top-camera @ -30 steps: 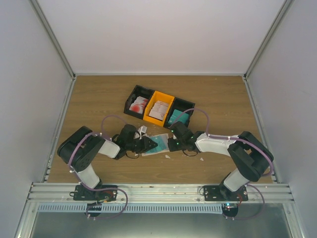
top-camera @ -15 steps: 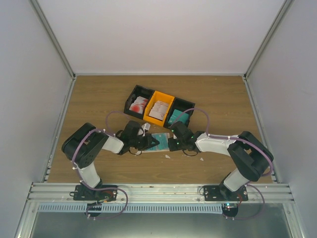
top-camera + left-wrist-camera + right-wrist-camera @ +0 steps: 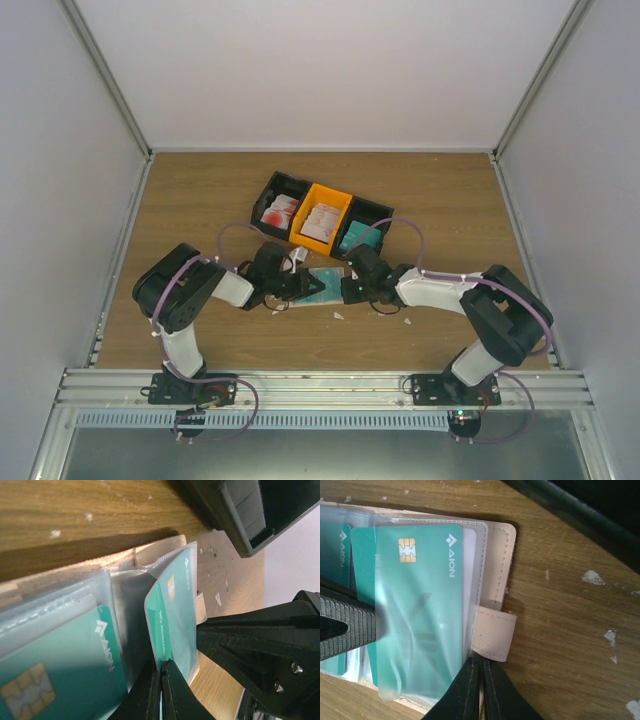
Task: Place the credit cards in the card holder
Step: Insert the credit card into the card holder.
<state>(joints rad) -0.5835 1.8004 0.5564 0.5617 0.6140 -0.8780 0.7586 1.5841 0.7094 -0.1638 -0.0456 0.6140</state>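
Observation:
The beige card holder (image 3: 325, 283) lies open on the table between my two grippers. In the right wrist view its clear sleeves hold a teal credit card (image 3: 420, 605), and the snap tab (image 3: 494, 635) sticks out on the right. My right gripper (image 3: 481, 680) is shut on the card holder's edge just below the tab. My left gripper (image 3: 162, 672) is shut on another teal card (image 3: 172, 615), which stands on edge partly inside a clear sleeve. A third teal card (image 3: 60, 655) sits in the nearer sleeve. The left gripper (image 3: 300, 285) and right gripper (image 3: 346, 290) nearly touch.
Three joined bins stand behind the card holder: a black one (image 3: 268, 190) with red-and-white cards, an orange one (image 3: 340, 200) with pale cards and a black one (image 3: 378, 213) with teal cards. Small white scraps (image 3: 338, 315) lie on the wood near the right arm.
My left gripper has moved right and a little further away with the teal card, closing in on the card holder. The right gripper has stayed on the holder's edge.

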